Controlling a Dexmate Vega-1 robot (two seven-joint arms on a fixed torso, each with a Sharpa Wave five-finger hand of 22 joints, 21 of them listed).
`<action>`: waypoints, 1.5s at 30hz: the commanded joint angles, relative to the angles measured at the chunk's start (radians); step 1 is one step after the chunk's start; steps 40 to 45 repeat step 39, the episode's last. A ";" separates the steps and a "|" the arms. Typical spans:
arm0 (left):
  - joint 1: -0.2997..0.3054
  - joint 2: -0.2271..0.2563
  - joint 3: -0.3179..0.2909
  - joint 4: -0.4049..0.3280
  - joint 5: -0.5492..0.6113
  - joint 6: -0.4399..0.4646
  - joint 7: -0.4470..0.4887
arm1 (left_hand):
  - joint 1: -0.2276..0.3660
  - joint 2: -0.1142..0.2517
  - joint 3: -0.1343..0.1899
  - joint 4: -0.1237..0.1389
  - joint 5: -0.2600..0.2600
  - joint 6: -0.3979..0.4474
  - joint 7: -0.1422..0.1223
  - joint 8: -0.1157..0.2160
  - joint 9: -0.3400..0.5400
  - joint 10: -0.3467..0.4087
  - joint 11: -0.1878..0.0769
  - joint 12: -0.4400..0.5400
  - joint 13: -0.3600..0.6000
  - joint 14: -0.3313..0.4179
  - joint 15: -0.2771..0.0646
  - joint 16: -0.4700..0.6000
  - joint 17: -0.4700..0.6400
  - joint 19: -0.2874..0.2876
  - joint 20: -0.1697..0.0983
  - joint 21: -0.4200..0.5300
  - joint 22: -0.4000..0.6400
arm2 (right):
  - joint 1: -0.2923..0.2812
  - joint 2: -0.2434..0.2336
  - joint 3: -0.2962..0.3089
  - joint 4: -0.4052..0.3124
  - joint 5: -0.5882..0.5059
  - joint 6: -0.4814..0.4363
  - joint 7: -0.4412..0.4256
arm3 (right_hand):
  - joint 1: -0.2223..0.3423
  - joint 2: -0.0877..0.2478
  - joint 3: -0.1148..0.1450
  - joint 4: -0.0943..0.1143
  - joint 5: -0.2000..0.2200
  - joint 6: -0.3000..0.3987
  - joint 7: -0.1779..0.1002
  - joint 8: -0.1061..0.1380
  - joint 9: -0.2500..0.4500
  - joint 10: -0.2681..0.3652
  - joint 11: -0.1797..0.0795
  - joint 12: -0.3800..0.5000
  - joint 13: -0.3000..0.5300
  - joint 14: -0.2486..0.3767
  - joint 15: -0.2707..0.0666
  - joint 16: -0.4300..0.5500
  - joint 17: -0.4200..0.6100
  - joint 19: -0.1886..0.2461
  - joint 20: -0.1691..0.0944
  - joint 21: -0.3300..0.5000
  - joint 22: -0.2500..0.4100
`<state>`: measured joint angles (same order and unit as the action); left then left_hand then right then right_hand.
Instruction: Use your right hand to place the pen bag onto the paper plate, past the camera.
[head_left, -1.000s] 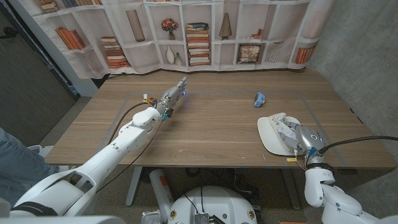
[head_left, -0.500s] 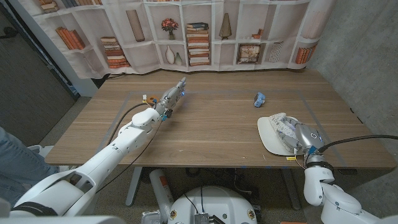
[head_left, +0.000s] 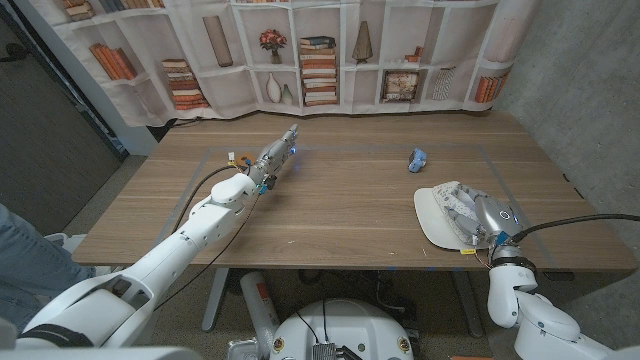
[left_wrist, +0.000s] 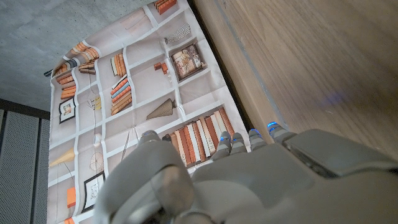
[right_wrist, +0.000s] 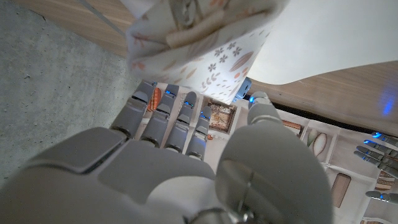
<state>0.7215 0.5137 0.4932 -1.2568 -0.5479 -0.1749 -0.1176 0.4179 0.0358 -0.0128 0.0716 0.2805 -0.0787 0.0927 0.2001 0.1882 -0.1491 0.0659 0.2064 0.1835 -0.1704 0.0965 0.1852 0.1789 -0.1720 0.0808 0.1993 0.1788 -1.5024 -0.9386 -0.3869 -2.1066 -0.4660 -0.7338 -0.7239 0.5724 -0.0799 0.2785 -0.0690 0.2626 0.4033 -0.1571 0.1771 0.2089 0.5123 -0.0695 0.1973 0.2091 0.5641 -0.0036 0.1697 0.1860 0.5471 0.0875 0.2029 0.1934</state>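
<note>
Right hand (head_left: 492, 220) hovers over the pen bag (head_left: 458, 208), which lies on the paper plate (head_left: 428, 214); fingers spread, gripping nothing. Withdraw straight back, clear of the fabric, to avoid dragging bag or plate.

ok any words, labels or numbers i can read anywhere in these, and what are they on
None can be read.
Book spines on the printed bookshelf curtain: too small and blurred.
Pen bag on the paper plate: a flower and leaf print, no lettering.
Right hand: a round mark on its back, no text legible.
</note>
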 joint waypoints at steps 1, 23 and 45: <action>-0.003 -0.001 -0.001 0.010 -0.003 -0.007 -0.009 | 0.010 -0.001 -0.005 0.002 -0.006 0.004 -0.003 0.000 0.004 -0.008 0.002 -0.003 0.005 -0.025 0.007 0.004 0.005 -0.054 0.008 0.003 0.005 | -0.002 -0.008 0.011 -0.016 -0.015 0.010 -0.013 | 0.000 -0.009 -0.005 -0.001 0.006 0.011 -0.001 0.009 0.003 -0.002 -0.001 -0.001 0.000 -0.002 0.004 0.003 0.001 0.000 -0.004 -0.003 0.001; 0.010 0.006 -0.009 -0.001 -0.008 -0.014 -0.007 | 0.012 0.001 -0.008 0.002 -0.007 0.004 -0.004 0.000 0.004 -0.007 0.000 -0.002 0.005 -0.024 0.007 0.004 0.006 -0.054 0.014 0.003 0.005 | -0.019 -0.023 0.042 -0.057 -0.054 0.007 -0.004 | -0.010 -0.006 -0.008 0.003 0.011 0.020 -0.003 0.017 0.002 0.007 -0.008 0.009 -0.001 -0.003 -0.002 0.010 0.001 0.002 -0.009 0.000 0.001; 0.028 0.014 -0.017 -0.008 -0.019 -0.026 -0.014 | 0.013 0.003 -0.011 0.002 -0.008 0.005 -0.006 0.000 0.004 -0.006 -0.001 -0.002 0.005 -0.025 0.010 0.004 0.006 -0.052 0.015 0.004 0.005 | -0.020 -0.018 0.048 -0.084 -0.076 -0.017 0.026 | -0.014 0.000 -0.008 0.006 0.016 0.028 -0.001 0.023 0.002 0.014 -0.019 0.016 -0.002 -0.007 -0.016 0.012 0.001 0.005 -0.009 0.003 0.002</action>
